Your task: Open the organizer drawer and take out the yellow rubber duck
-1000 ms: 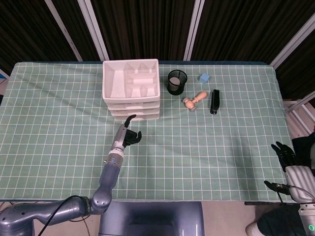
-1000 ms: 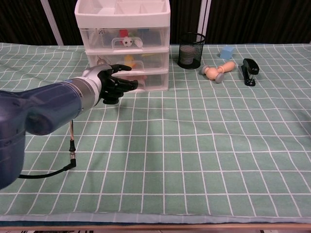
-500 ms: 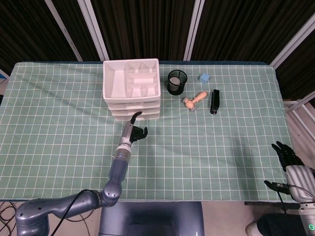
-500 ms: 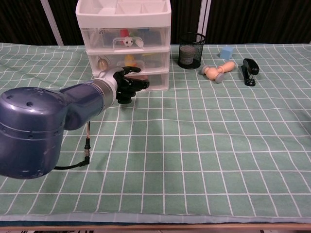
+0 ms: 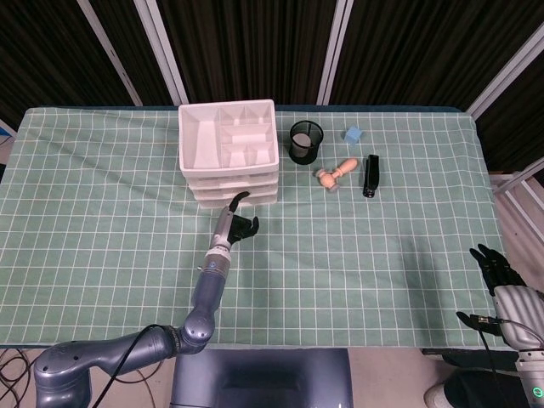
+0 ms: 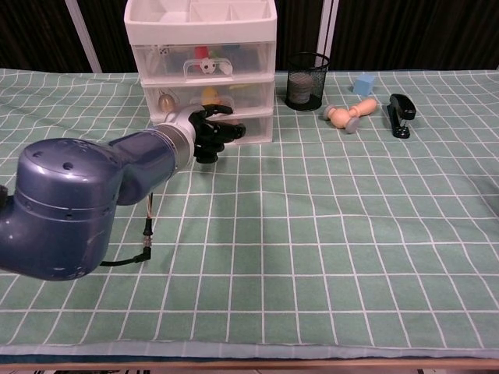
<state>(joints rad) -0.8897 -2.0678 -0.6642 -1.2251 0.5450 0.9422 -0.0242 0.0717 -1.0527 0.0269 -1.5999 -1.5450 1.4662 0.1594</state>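
Observation:
The white three-drawer organizer (image 5: 228, 153) stands at the back of the table, all drawers closed. Through its clear fronts in the chest view, the organizer (image 6: 201, 58) shows a yellow duck (image 6: 209, 95) in the middle drawer. My left hand (image 6: 210, 132) is right in front of the bottom drawer, fingers apart and holding nothing, their tips close to the drawer front. In the head view the left hand (image 5: 235, 223) lies just below the organizer's front edge. My right hand (image 5: 500, 274) hangs off the table's right front corner, fingers spread and empty.
Right of the organizer stand a black mesh cup (image 5: 306, 141), a small blue cube (image 5: 353, 134), a wooden toy (image 5: 337, 173) and a black stapler (image 5: 371, 175). A green checked cloth (image 5: 357, 255) covers the table.
My left hand has moved forward and rightward, a little closer to the organizer's bottom drawer front. The right hand has not moved.

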